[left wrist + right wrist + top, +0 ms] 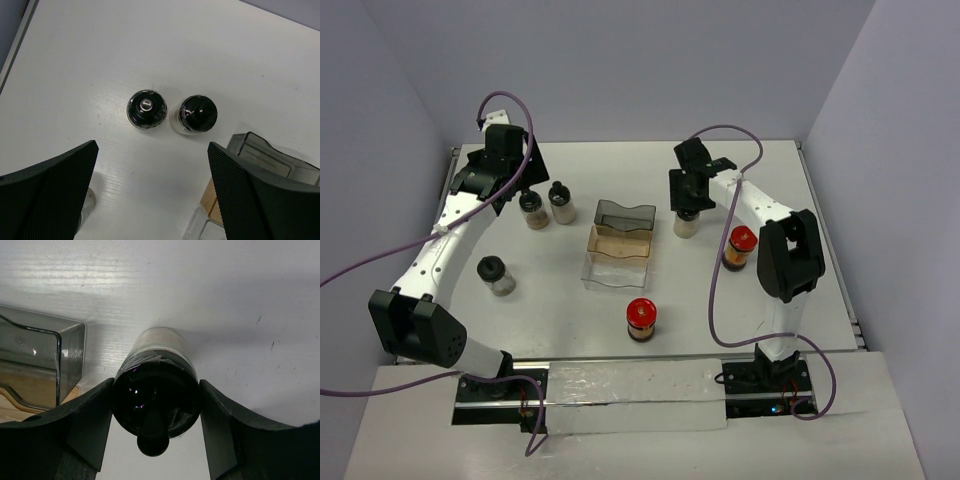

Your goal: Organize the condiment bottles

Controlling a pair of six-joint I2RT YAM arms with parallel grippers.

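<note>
Though in right claw [155, 432], pale-filled jar [154, 365]

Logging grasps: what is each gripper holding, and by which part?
The right gripper clamps a black-capped jar by its cap, one finger on each side. The left gripper is open and holds nothing.

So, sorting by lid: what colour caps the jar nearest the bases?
Red round cap, top external view.

1. The white table [620, 170] carries a clear plastic tray [625, 212] near its middle.
2. Left of the tray stand the back-left jar [531, 208], the neighbour jar [561, 201] just beside it, and the near-left jar [497, 274] apart from them, all with black caps.
3. Right of the tray stand the fourth black-capped jar [686, 220] and the right red-capped jar [740, 247].
4. The front red-capped jar [641, 319] stands nearer than the tray.
</note>
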